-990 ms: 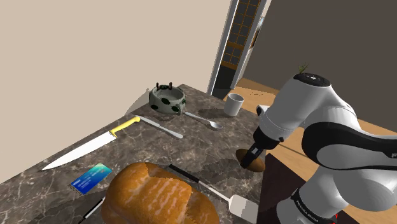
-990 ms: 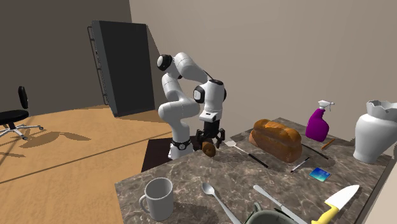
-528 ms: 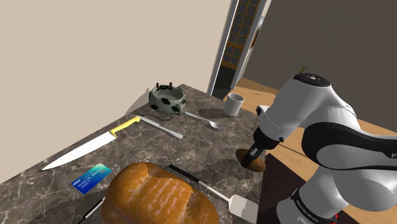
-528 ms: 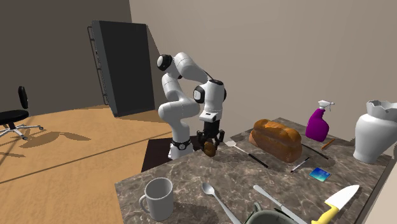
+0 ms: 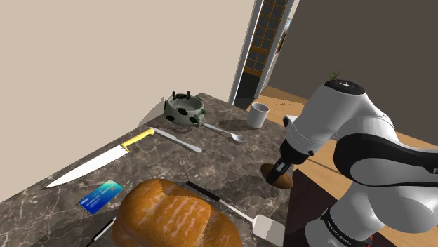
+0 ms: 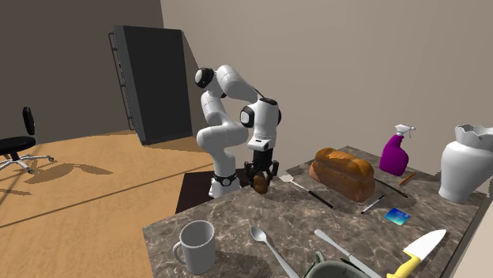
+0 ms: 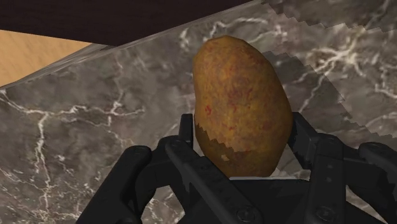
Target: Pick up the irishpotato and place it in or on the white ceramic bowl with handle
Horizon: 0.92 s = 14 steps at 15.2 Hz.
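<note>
Here's the gripper (image 7: 242, 129) down at the near edge of the marble counter (image 5: 223, 160), and its black fingers (image 7: 305, 137) are pinching the potato (image 7: 238, 102) by its lower half, one on each flank, brown speckled skin standing up between them. In the shoulder view the potato (image 5: 284, 183) sits low at the counter's edge by the stand; I cannot tell whether it touches the marble. The white mug (image 5: 259, 114) stands upright well apart, at about eleven o'clock from the gripper (image 5: 279, 175). The bread loaf (image 5: 175, 214) lies at eight o'clock from the potato. In the second exterior view the mug (image 6: 196, 246) is toward seven o'clock from the gripper (image 6: 261, 180), its handle showing, and the potato (image 6: 258, 185) hangs clasped under the wrist.
</note>
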Tool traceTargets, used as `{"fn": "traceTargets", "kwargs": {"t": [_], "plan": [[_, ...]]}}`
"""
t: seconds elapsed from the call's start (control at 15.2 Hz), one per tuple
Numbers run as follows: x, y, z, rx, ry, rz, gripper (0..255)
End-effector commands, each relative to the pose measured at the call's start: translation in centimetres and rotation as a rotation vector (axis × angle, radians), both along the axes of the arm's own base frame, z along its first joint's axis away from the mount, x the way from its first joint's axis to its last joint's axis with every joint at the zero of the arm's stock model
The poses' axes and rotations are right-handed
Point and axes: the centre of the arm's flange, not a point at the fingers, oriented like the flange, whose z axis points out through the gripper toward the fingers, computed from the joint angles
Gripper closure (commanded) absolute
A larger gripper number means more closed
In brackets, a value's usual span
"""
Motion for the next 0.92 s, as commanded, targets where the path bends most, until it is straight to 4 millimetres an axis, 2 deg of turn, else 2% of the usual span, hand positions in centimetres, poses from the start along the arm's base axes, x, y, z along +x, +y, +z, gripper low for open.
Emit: {"fn": "traceTargets", "kwargs": {"t": [0.0, 0.86], "plan": [[0.0, 0.0, 0.8, 0.000, 0.000, 0.000, 255], [0.0, 0.0, 7.7, 0.000, 0.000, 0.000, 255]]}}
